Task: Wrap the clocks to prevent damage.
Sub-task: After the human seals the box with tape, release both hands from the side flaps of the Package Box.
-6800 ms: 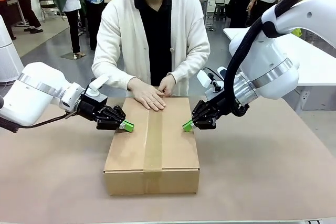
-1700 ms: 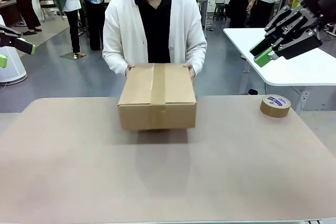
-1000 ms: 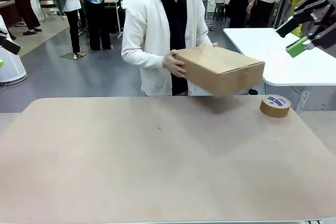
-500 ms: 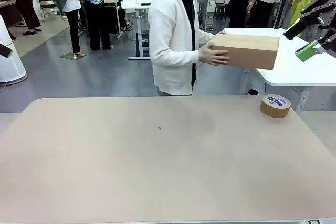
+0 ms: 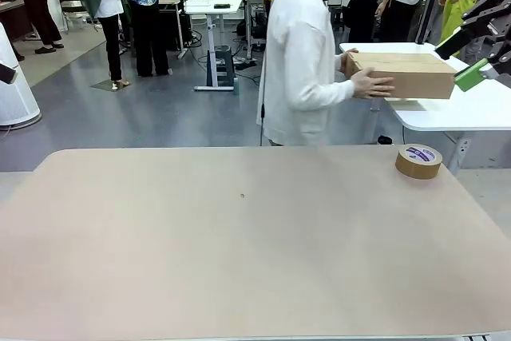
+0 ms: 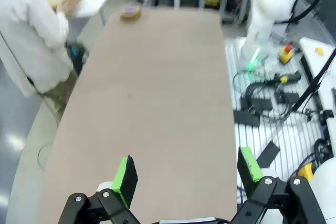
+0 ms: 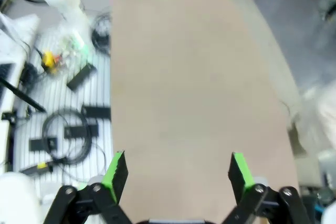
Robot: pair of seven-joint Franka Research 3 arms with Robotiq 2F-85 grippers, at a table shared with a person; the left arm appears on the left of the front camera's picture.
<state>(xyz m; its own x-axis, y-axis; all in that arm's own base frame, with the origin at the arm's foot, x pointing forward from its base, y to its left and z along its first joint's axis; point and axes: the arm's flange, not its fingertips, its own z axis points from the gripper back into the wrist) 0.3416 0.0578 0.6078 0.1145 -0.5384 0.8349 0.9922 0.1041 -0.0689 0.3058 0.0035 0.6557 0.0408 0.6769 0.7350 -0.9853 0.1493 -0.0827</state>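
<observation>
Person [image 5: 302,61] had carried the taped box [image 5: 402,74] off the brown table [image 5: 239,253] to the white side table [image 5: 471,109]. Both grippers, left [image 6: 184,174] & right [image 7: 176,174], hung w/ jaws wide apart, empty. Tape roll [image 5: 418,160] stayed put. Packing looked done.

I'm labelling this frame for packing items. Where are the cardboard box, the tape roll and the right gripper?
cardboard box [image 5: 403,74], front view, its side face.
tape roll [image 5: 418,160], front view, its outer rim.
right gripper [image 7: 178,170], right wrist view, midway between its fingertips.
</observation>
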